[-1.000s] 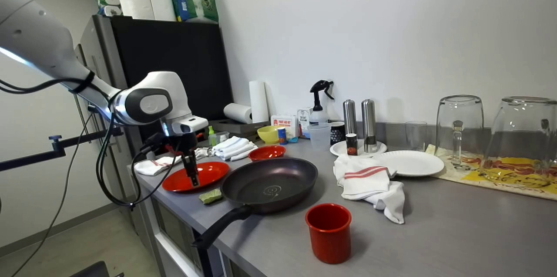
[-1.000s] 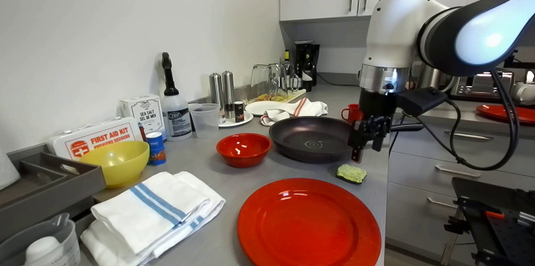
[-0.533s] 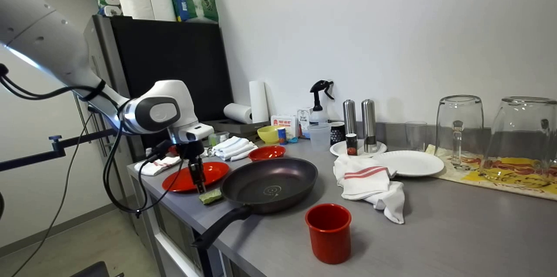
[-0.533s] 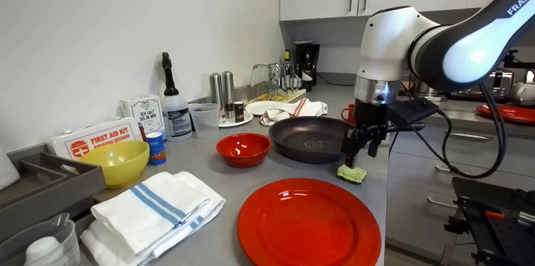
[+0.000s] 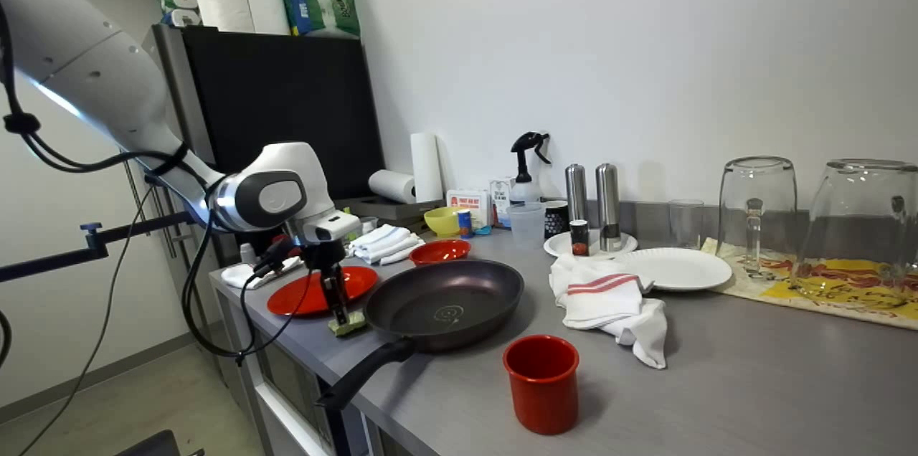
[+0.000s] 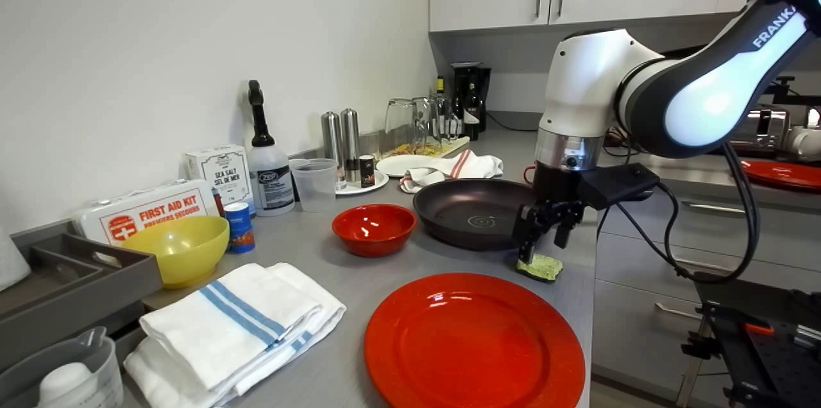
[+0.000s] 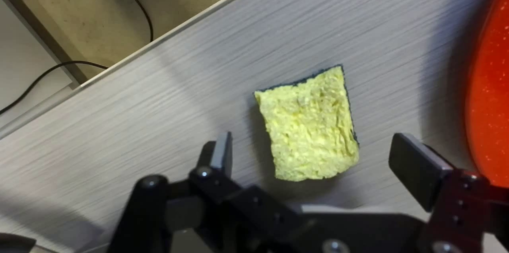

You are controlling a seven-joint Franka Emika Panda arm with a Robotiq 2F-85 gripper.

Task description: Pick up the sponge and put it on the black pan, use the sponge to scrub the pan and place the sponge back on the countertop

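The yellow-green sponge (image 7: 308, 125) lies flat on the grey countertop (image 7: 171, 98), its dark underside showing along two edges. In the wrist view my gripper (image 7: 313, 137) is wide open, one finger on each side of the sponge with a gap to both. An exterior view puts the gripper (image 6: 544, 249) low over the sponge (image 6: 545, 268), one fingertip overlapping its edge; whether they touch cannot be told. The black pan (image 5: 459, 291) rests beside the sponge, bare inside, its handle (image 5: 366, 371) reaching past the counter edge.
A red plate (image 6: 474, 344) lies close to the sponge, its rim (image 7: 483, 98) at the right of the wrist view. Around the pan stand a red bowl (image 6: 374, 231), a red mug (image 5: 542, 388) and a white cloth (image 5: 606, 298). The counter's edge (image 7: 191, 22) runs near the sponge.
My gripper has come down and across toward the sponge, from hanging above and short of it to just over it. The sponge and pan have stayed put, and the jaws look unchanged.
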